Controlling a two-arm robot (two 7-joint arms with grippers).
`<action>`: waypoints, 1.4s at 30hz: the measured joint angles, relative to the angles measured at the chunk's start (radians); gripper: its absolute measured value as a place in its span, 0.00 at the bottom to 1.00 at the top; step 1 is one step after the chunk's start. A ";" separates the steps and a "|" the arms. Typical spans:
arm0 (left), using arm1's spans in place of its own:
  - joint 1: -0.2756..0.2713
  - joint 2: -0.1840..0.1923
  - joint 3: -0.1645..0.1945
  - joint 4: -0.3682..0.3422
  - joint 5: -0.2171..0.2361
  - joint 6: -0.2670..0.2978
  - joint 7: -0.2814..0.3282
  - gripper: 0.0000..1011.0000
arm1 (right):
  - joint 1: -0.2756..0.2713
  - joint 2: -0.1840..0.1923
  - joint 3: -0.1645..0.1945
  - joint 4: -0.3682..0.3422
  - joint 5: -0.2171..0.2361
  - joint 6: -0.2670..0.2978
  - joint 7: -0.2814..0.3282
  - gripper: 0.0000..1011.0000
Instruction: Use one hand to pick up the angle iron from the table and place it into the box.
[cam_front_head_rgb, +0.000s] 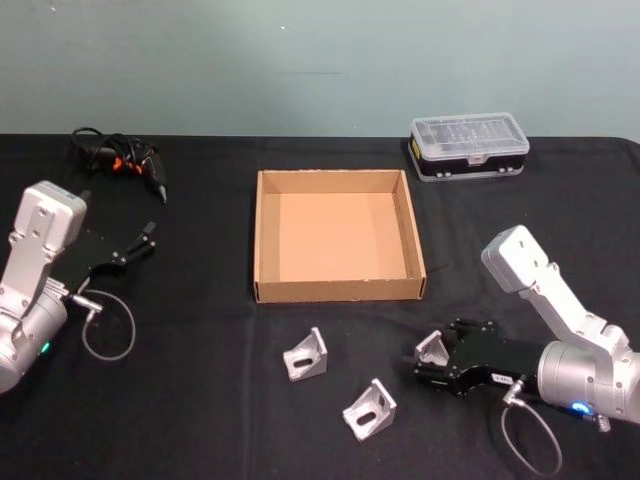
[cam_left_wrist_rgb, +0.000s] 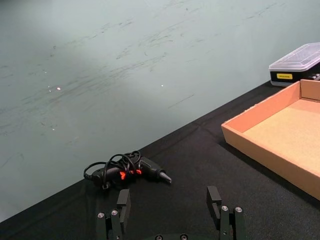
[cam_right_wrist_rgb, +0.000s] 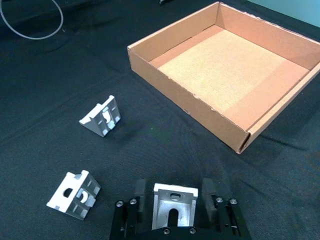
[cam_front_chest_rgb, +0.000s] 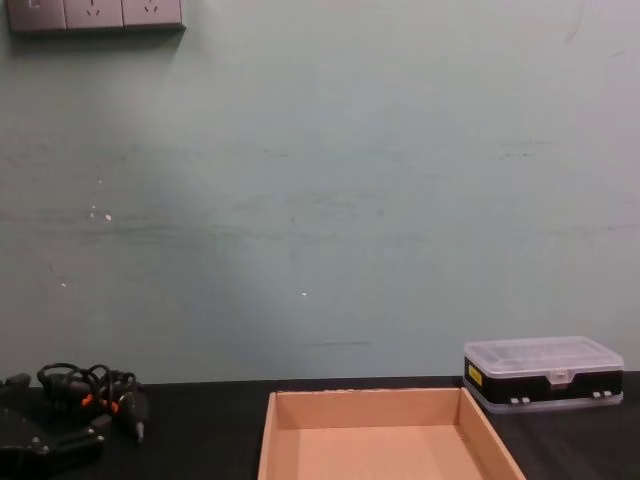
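Three grey angle irons lie on the black table (cam_front_head_rgb: 200, 400) in front of the tan box (cam_front_head_rgb: 340, 235). My right gripper (cam_front_head_rgb: 424, 358) is low over the table, closing on the rightmost angle iron (cam_front_head_rgb: 431, 347). In the right wrist view this angle iron (cam_right_wrist_rgb: 174, 202) stands between the fingers (cam_right_wrist_rgb: 139, 196), which sit close to both its sides. The other two angle irons (cam_front_head_rgb: 305, 354) (cam_front_head_rgb: 370, 409) lie free to its left. The box (cam_right_wrist_rgb: 235, 65) holds nothing. My left gripper (cam_front_head_rgb: 145, 240) is parked open at the table's left side.
A clear-lidded plastic case (cam_front_head_rgb: 469, 146) stands behind the box to the right. A black tool with a coiled cable (cam_front_head_rgb: 120, 155) lies at the back left. A loop of grey cable (cam_front_head_rgb: 108, 325) hangs by the left arm.
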 joint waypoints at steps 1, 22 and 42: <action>0.000 0.000 0.000 0.000 0.000 0.000 0.000 0.99 | 0.000 0.000 0.000 0.000 -0.002 0.000 0.000 0.69; 0.000 0.000 0.000 0.000 0.000 0.000 0.000 0.99 | -0.013 0.005 0.029 -0.046 -0.029 -0.005 -0.008 0.46; 0.000 0.000 0.000 0.000 0.000 0.000 0.000 0.99 | 0.152 -0.058 0.070 -0.033 -0.061 -0.059 -0.022 0.46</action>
